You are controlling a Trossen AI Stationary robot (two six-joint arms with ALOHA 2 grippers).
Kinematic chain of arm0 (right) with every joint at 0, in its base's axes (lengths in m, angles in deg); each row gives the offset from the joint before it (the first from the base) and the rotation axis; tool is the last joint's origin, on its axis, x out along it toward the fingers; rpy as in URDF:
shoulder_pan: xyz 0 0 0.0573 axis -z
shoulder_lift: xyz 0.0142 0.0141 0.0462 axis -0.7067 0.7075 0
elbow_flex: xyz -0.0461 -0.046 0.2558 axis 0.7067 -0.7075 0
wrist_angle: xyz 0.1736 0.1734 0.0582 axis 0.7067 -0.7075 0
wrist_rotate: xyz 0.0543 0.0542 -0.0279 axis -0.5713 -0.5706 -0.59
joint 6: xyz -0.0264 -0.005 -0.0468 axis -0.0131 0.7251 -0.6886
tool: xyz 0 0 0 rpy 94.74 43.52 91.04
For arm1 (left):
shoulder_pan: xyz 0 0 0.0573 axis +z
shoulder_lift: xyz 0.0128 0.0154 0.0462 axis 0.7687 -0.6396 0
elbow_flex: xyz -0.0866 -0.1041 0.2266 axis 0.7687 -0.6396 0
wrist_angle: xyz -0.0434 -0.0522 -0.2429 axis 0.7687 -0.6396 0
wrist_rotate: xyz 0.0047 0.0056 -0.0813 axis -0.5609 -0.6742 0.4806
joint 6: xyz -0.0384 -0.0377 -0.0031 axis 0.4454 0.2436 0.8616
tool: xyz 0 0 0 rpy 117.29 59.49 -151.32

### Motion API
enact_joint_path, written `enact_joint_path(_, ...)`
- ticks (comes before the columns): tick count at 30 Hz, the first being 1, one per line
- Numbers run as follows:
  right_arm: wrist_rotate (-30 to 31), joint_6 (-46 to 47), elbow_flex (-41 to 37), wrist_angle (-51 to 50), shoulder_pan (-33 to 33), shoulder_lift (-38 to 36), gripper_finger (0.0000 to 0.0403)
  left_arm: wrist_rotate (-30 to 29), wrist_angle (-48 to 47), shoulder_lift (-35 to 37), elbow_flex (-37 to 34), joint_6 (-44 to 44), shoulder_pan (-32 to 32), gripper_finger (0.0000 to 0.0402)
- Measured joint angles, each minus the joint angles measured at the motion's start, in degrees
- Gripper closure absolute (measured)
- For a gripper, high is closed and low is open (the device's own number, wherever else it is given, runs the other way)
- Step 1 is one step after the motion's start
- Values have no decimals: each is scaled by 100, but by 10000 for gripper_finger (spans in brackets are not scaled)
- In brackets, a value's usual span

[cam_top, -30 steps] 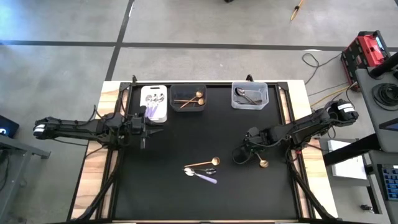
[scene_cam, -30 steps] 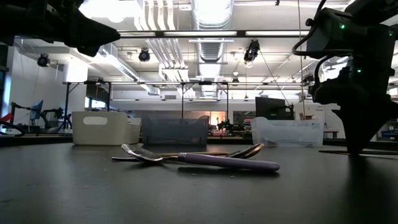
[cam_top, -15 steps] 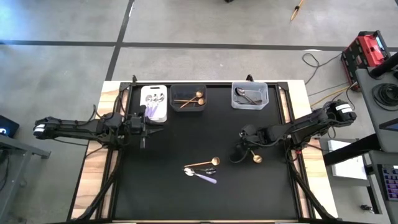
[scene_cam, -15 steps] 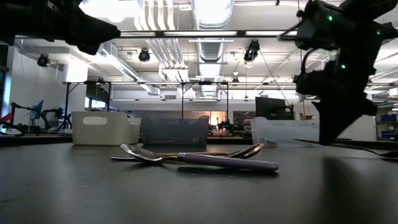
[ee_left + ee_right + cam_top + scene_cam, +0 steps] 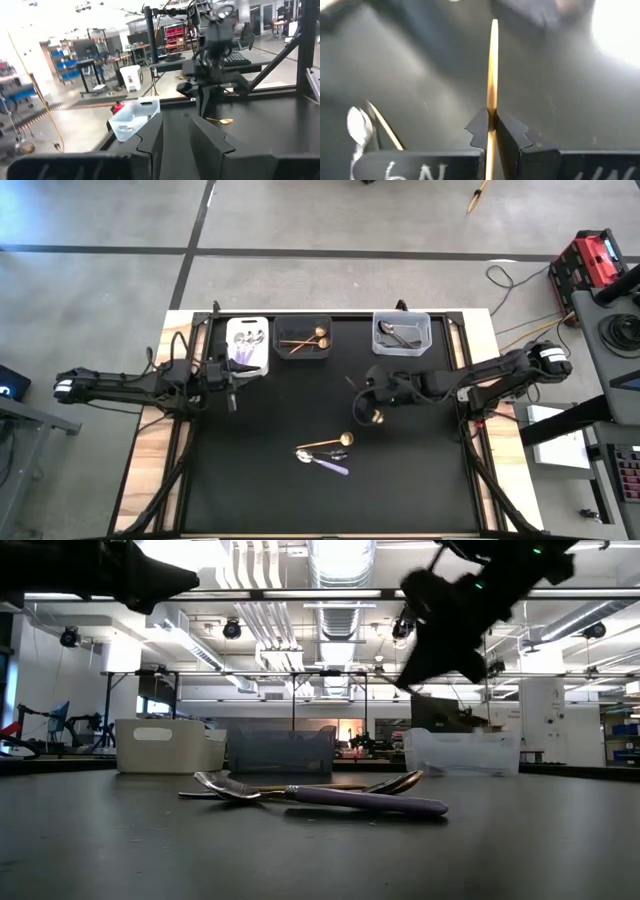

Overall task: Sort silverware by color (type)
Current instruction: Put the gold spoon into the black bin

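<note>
Right wrist view: my right fingers clamp a slim gold metal spoon, lifted above the black bench centre; I should carry it level toward eleven o'clock, releasing over the dark rectangular bin.

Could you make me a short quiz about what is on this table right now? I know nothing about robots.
1. True or false: the right gripper holds a gold spoon.
2. Which bin already holds gold spoons: A white bin, B dark bin, C clear bin?
3. Fill in: the loose spoons in the middle of the table include a gold spoon and a ____-handled spoon.

Key:
1. True; its fingers are shut on the handle.
2. B.
3. Purple.
</note>
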Motion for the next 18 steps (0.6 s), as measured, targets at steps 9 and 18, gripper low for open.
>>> enact_joint_path(9,-603,-1953,734,1200,980,-4,390,4,548,-32,1,-942,347,326)
enact_joint_path(18,-1662,-3587,1988,1407,1873,542,390,58,1323,-281,3,-1560,1003,326)
